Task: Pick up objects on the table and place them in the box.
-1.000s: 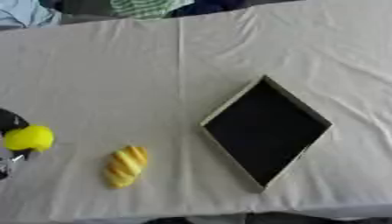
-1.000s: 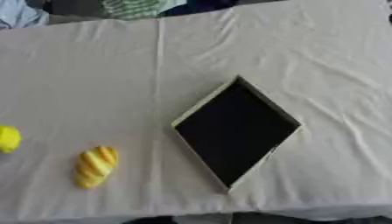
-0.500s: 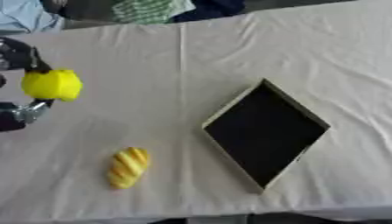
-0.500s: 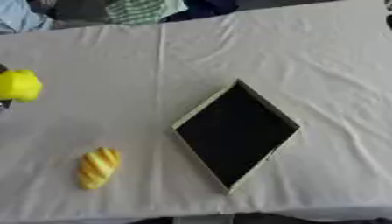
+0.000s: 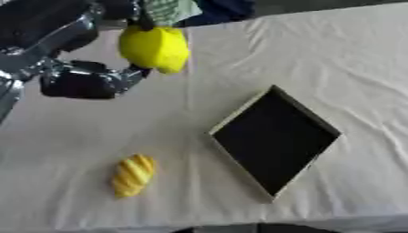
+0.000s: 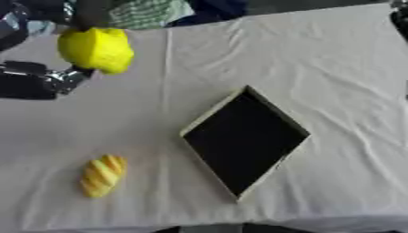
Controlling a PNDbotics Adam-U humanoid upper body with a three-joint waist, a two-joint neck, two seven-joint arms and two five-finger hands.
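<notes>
Left hand (image 5: 84, 82), partly cut off, pinches lemon (image 5: 155, 48) above table (image 5: 334, 54).

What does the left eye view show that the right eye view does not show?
Only the left eye view shows most of the left hand and its arm, holding the yellow lemon. Only the right eye view shows a dark shape at the upper right edge. Both show the lemon, the yellow croissant, the black box and the white tablecloth.

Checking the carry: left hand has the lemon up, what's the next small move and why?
Probably carry it rightward toward the box. The left hand holds the lemon raised, well to the box's upper left; the box is open and empty, and the yellow pastry is not in between.
</notes>
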